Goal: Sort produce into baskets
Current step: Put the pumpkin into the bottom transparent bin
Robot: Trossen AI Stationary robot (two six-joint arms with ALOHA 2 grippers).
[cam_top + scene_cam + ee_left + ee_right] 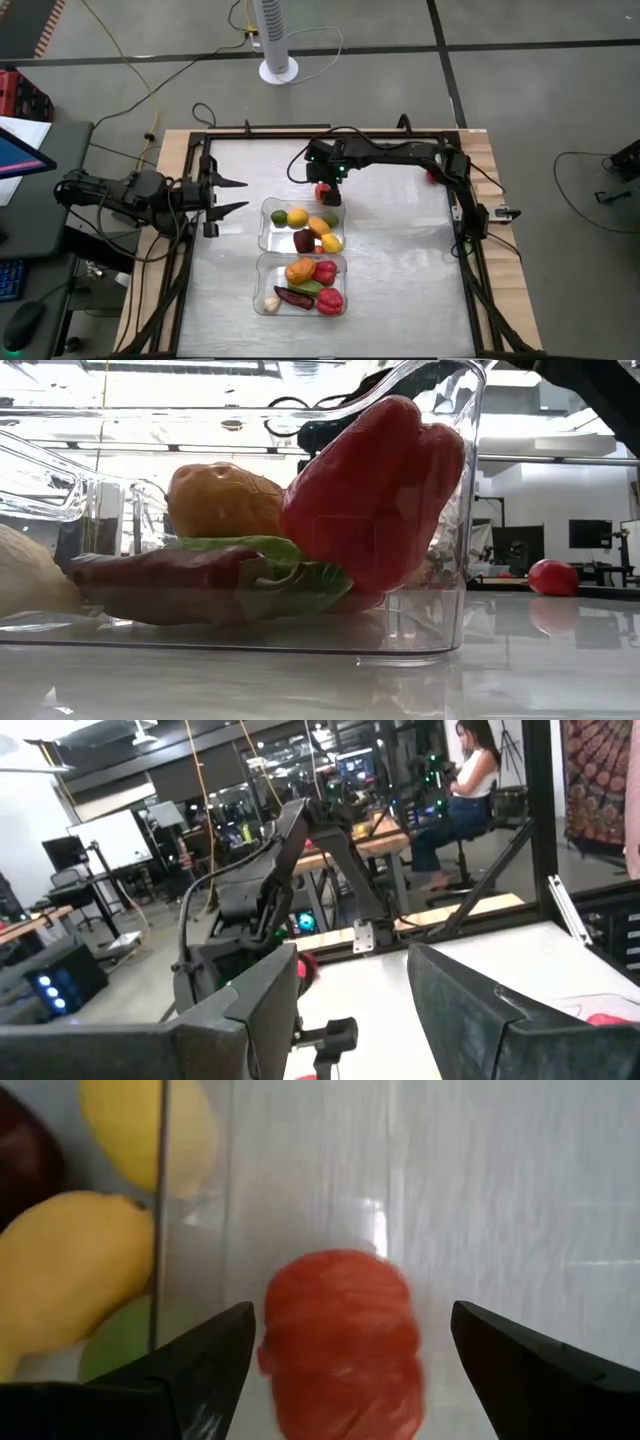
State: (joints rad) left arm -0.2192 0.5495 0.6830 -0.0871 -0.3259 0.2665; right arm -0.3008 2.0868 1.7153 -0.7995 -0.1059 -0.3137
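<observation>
A round red toy fruit [342, 1342] lay nearest the lens, low in the frame, between the right gripper [345, 1350]'s open fingers, just beside the clear plastic basket [165, 1190]. It looked light, stiff and slippery, so gripping across its middle seemed best. The left gripper [232, 196] waited partly open at centre left.

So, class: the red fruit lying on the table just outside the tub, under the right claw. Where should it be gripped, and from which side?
Grip the red fruit across its rounded middle, coming straight down from above. It lies free on the table beside the clear tub, and the right claw is open with a finger on each side of it. Keep the tub-side finger clear of the wall.
</observation>
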